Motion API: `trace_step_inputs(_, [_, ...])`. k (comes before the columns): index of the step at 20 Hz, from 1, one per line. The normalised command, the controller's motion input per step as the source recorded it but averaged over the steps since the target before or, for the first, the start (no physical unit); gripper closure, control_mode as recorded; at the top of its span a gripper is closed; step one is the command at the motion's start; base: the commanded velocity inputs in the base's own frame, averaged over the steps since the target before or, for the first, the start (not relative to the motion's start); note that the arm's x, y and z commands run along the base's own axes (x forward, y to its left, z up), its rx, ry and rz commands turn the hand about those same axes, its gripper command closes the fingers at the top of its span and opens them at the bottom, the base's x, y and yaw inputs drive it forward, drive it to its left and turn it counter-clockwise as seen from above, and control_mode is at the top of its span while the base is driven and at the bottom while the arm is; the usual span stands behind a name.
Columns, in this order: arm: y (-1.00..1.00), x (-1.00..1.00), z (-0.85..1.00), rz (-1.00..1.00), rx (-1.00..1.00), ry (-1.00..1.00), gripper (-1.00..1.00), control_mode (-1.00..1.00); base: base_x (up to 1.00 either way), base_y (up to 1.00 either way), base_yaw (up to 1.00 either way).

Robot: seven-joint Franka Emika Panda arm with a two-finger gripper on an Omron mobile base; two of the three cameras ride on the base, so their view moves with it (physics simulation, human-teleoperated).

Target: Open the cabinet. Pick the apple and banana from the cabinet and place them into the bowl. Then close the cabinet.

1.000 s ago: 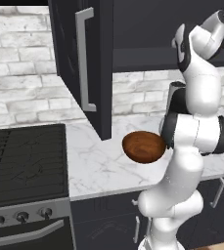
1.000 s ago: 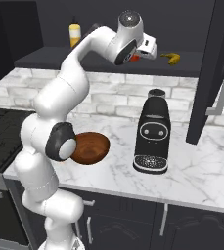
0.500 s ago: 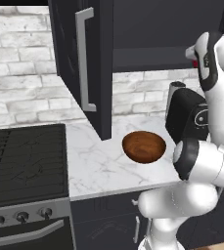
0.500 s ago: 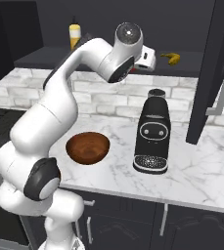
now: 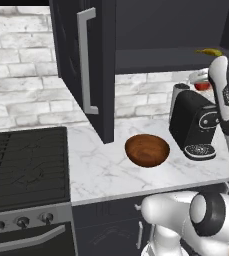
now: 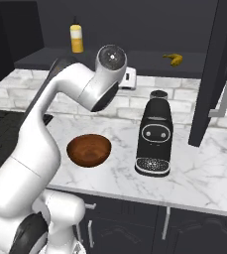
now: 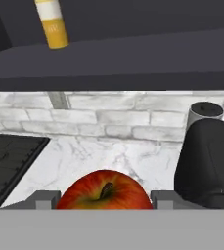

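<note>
The black cabinet (image 5: 86, 65) stands open, both doors swung out. In the hand view the red apple (image 7: 105, 191) sits between the two fingertips (image 7: 45, 199), so my gripper (image 7: 105, 201) is shut on it. From the left base view the gripper (image 5: 201, 82) holds the apple (image 5: 202, 86) just below the shelf edge, above the coffee machine (image 5: 193, 125). The yellow banana (image 6: 173, 58) lies on the cabinet shelf, also seen as the banana (image 5: 209, 51). The brown wooden bowl (image 5: 147, 150) rests on the counter, left of the machine and lower than the hand; it is the same bowl (image 6: 88, 150).
A yellow bottle (image 6: 76, 38) stands at the shelf's left end. The open right door (image 6: 224, 74) juts over the counter's right side. A stove (image 5: 26, 170) lies left of the marble counter (image 5: 101, 170). The arm's elbow (image 6: 110, 74) is clear of the bowl.
The hand has drawn back out of the cabinet with the apple and sunk below the shelf edge. The arm has folded.
</note>
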Motion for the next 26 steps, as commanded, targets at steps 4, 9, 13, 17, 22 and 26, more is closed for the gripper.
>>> trace_step_inputs(4, [0.83, -0.47, -0.62, 0.18, -0.07, 0.09, 1.0, -1.0, 0.0, 0.0, 0.0])
trace_step_inputs(9, [0.73, -0.3, -0.65, 0.17, -0.07, 0.14, 1.0, -1.0, 0.0, 0.0, 0.0])
trace_step_inputs(13, [0.44, -0.01, -0.48, 0.08, -0.12, 0.17, 1.0, -1.0, 0.0, 0.0, 0.0])
trace_step_inputs(17, [0.22, 0.06, -0.28, 0.0, -0.11, 0.17, 1.0, -1.0, 0.0, 0.0, 0.0])
trace_step_inputs(22, [0.11, 0.1, -0.27, 0.0, -0.13, 0.04, 1.0, -1.0, 0.0, 0.0, 0.0])
trace_step_inputs(26, [0.01, 0.06, -0.44, 0.0, -0.14, 0.04, 1.0, -1.0, 0.0, 0.0, 0.0])
